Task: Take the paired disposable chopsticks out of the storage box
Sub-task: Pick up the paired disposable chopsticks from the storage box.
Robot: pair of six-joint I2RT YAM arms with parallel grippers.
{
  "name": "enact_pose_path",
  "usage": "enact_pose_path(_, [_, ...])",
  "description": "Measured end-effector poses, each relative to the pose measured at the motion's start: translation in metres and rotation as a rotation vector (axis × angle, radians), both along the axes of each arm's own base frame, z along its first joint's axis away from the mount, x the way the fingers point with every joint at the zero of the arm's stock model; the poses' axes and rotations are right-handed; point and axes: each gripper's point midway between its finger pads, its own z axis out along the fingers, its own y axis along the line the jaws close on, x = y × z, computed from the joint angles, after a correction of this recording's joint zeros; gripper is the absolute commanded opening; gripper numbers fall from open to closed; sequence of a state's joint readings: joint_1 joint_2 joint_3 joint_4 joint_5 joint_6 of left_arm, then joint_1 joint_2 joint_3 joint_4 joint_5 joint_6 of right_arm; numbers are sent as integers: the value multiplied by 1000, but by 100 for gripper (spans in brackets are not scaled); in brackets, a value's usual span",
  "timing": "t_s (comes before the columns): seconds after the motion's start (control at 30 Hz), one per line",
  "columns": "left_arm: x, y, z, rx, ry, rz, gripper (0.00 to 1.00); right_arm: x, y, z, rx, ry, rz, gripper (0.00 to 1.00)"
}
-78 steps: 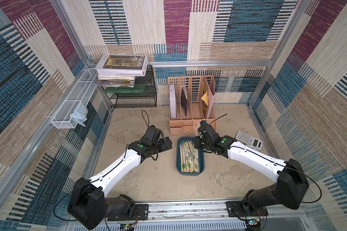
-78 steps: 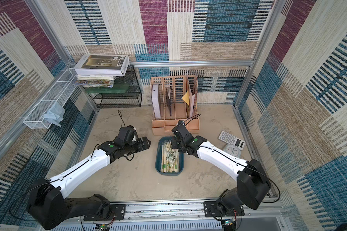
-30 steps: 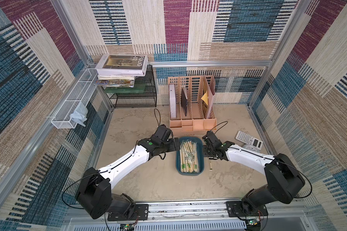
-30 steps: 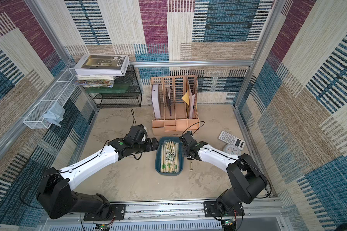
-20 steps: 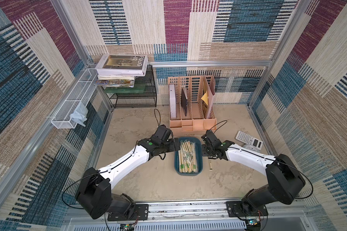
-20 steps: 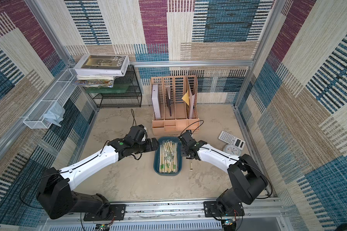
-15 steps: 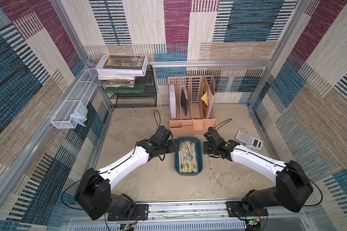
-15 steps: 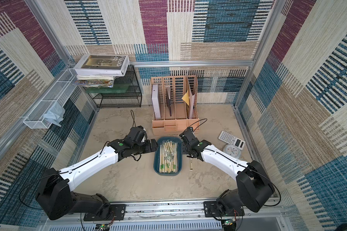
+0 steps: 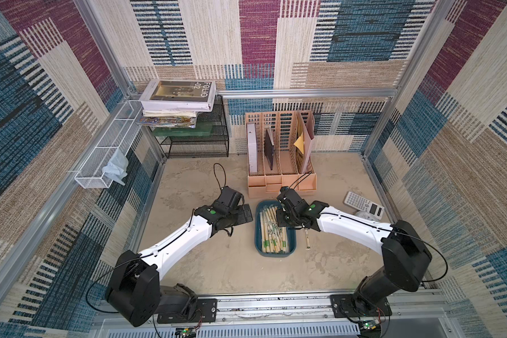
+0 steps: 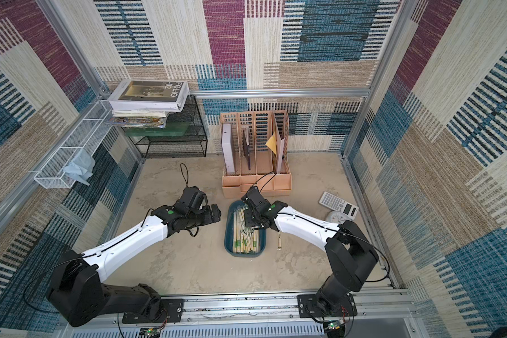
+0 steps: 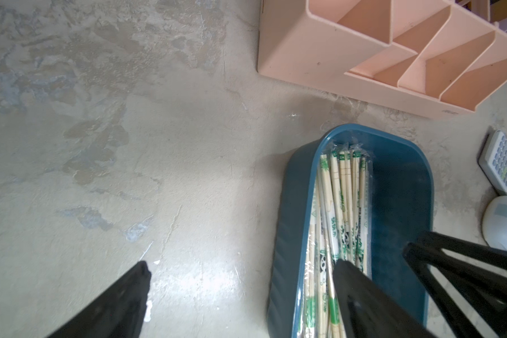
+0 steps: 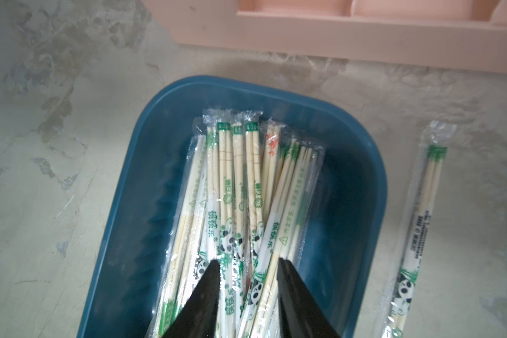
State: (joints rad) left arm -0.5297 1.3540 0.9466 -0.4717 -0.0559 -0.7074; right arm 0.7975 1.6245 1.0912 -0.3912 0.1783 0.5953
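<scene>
The right claw point(image 12: 248, 263) has swung back from the tabletop to the box point(image 12: 129, 204). One wrapped pair point(image 12: 422, 219) now lies out, just beside the box on the side toward the tabletop's right edge, so the first removal looks done. The other chopsticks point(image 12: 237, 190) sit in the box, mid-table. The right arm reaches in low, jaws narrowed astride a pair or two — gripping or not, I cannot tell. The left claw point(image 11: 243, 266) hangs wide open at the box's left wall.
</scene>
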Motion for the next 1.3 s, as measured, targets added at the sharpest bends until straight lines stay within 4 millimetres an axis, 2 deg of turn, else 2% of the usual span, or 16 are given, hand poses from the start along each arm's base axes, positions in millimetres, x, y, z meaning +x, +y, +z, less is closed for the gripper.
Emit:
enact_pose_path(0.2, [-2,5,2,-4,-7,9,99,-3,3,-19,-34,36,8,27])
enact_pose_path(0.5, [-1,5,2,-9,-9,11,99,0,14,-32,-50,59,23,26])
enact_pose_path(0.83, [0,4,2,-15,-7,8,99,2,15,-46,-72,77,23,24])
enact_pose_path(0.93, [0,4,1,-13,-5,8,99,4,17,-48,-73,73,21,23])
enact_pose_path(1.17, [0,1,-1,-22,5,0,99,5,18,-47,-69,69,23,9])
enact_pose_path(1.3, [1,0,-3,-20,8,0,99,5,19,-43,-57,67,28,8])
